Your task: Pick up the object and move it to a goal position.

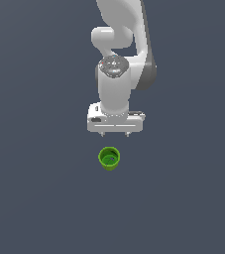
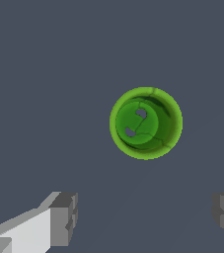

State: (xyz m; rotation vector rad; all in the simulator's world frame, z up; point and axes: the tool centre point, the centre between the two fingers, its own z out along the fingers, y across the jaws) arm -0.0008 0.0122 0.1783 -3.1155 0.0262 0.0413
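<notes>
Your gripper (image 2: 143, 217) sits nearest the wrist camera, its fingers (image 2: 64, 217) spread wide and holding nothing, ready to straddle. Green cup (image 2: 146, 123) stands upright on the dark floor (image 1: 34, 198), apart from the fingers, not yet between them; judge alignment first.

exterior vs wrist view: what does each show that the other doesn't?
Exterior only: the white arm, and the gripper offset from the green cup rather than over it.
Wrist only: the cup's bright green inside with two grey spots, and the grey fingertips set wide apart, nothing between them.
Both: the upright cup alone on the dark grey floor, ungrasped.
</notes>
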